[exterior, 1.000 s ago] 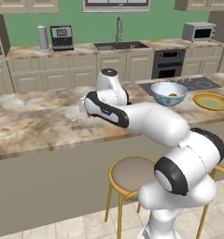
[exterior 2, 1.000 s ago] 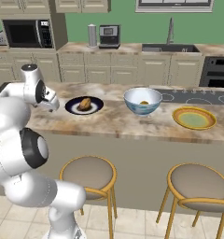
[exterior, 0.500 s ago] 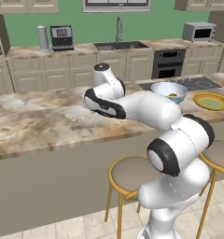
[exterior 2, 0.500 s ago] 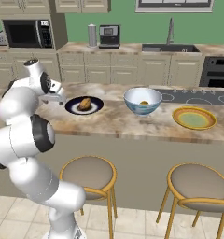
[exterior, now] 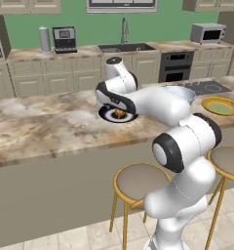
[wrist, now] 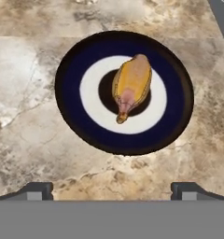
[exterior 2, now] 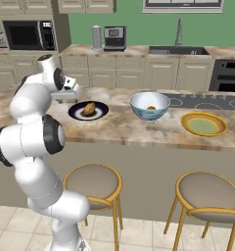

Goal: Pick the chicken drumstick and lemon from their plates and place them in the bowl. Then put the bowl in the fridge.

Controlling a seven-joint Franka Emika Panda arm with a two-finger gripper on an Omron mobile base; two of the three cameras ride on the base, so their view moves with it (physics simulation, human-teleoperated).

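Observation:
The golden-brown chicken drumstick [wrist: 131, 86] lies in the middle of the dark navy plate [wrist: 72, 112] with a white ring. My gripper [wrist: 113, 190] hangs above the plate's near edge, open, with nothing between its fingers [wrist: 37, 190]. From the right base, the gripper [exterior 2: 70, 93] sits just left of the plate [exterior 2: 101, 113] and drumstick [exterior 2: 90, 108]. The white and blue bowl [exterior 2: 150, 113] stands to the right with the small yellow lemon [exterior 2: 151, 107] inside. The yellow-gold plate [exterior 2: 204, 124] is bare. The fridge is out of view.
All this stands on a marble island counter [exterior 2: 124, 130], with two round stools [exterior 2: 92, 181] in front. My arm [exterior: 153, 102] crosses in front of the bowl [exterior: 183, 92]. A cooktop [exterior: 206, 88] lies behind the yellow plate [exterior: 220, 106]; the sink and microwave are on the back counter.
The arm has swung right along the counter, bringing the open gripper from left of the dark plate to just above its edge. The plate, bowl and food stay put.

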